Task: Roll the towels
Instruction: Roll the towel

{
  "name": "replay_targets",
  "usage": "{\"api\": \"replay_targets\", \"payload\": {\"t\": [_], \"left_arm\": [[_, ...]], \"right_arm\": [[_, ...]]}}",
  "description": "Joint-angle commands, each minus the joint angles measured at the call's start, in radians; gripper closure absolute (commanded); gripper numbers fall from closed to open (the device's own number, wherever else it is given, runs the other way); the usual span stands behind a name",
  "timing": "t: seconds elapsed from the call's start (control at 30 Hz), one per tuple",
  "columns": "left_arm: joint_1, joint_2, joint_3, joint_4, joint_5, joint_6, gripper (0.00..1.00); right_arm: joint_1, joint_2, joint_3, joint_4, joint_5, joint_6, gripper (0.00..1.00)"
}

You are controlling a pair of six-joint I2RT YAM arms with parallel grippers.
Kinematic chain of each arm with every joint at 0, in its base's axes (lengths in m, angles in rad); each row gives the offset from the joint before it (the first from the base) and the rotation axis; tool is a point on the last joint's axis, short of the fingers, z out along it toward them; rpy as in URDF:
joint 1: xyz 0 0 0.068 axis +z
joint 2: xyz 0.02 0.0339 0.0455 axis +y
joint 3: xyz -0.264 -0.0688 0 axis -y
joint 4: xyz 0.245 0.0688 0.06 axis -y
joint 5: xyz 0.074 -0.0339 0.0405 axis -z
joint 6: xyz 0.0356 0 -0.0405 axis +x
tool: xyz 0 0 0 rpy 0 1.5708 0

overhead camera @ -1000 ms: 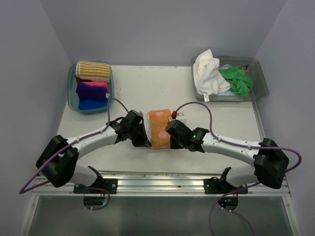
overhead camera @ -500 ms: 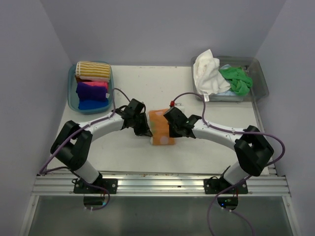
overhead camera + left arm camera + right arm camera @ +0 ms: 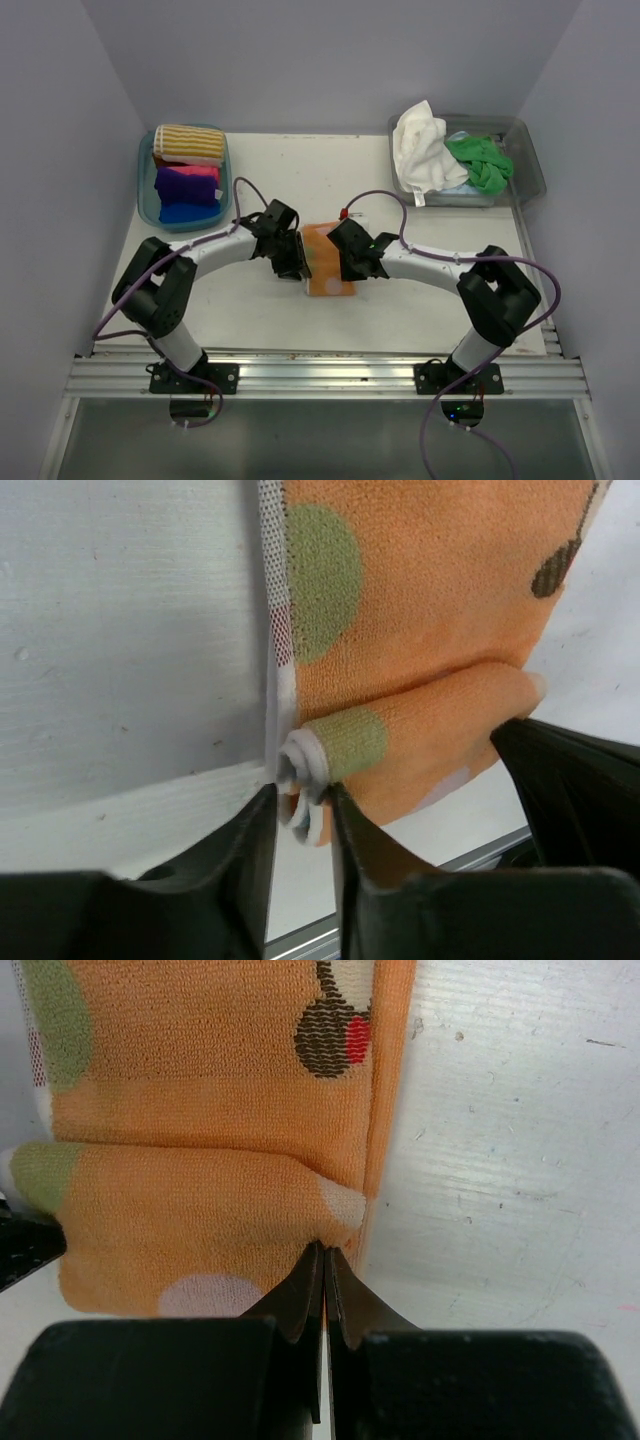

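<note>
Spotted orange towel (image 3: 200,1110): green, white, brown-red dots; yellow-white striped towel (image 3: 188,143); green towel (image 3: 482,162).

White table (image 3: 290,170) between pale grey walls (image 3: 330,60). Teal tub (image 3: 146,205) at table's far left corner, clear tub (image 3: 528,160) at far right corner. Metal rail (image 3: 320,375) along table's near edge.

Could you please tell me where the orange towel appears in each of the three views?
Top external: orange towel at the picture's centre.
Left wrist: towel fills the upper right, its roll at centre.
Right wrist: towel fills the upper left.
Shared landmark: the green spot on the roll's end, at the right wrist view's left edge; too small in the top view.
</note>
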Motion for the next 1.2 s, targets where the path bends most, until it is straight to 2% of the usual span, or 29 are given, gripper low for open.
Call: {"api": "replay_targets", "payload": {"t": [0.0,0.07,0.17,0.33,0.47,0.67,0.9,1.0,1.07,1.17], "left_arm": [[0.008,-0.089,0.049,-0.057,-0.041,0.035,0.63],[0.009,-0.133,0.043,-0.062,-0.057,0.024,0.59],[0.005,-0.193,-0.006,-0.013,-0.051,-0.020,0.59],[-0.032,-0.227,-0.071,0.113,-0.023,-0.053,0.67],[-0.066,-0.169,-0.058,0.194,0.041,-0.063,0.81],[-0.064,-0.033,-0.044,0.229,0.035,-0.050,1.00],[-0.053,0.069,-0.005,0.202,0.015,0.004,1.00],[-0.041,0.118,0.028,0.167,0.031,0.070,1.00],[-0.040,0.135,0.034,0.160,0.052,0.085,1.00],[-0.040,0.135,0.031,0.159,0.071,0.105,1.00]], "right_arm": [[-0.005,-0.042,0.020,0.018,-0.006,-0.017,1.00],[-0.005,-0.042,0.020,0.019,-0.004,-0.020,1.00],[-0.007,-0.025,0.023,0.021,-0.006,-0.020,1.00],[-0.007,-0.009,0.017,0.030,-0.009,-0.012,1.00],[-0.007,-0.014,0.008,0.030,-0.006,-0.011,1.00],[-0.007,-0.045,-0.041,0.061,-0.032,0.023,1.00],[0.005,-0.141,-0.164,0.144,-0.108,0.115,1.00],[0.036,-0.218,-0.158,0.070,-0.048,0.126,1.00],[0.036,-0.272,-0.150,0.018,-0.006,0.112,0.88],[0.025,-0.328,-0.106,-0.017,0.056,0.051,0.76]]}}
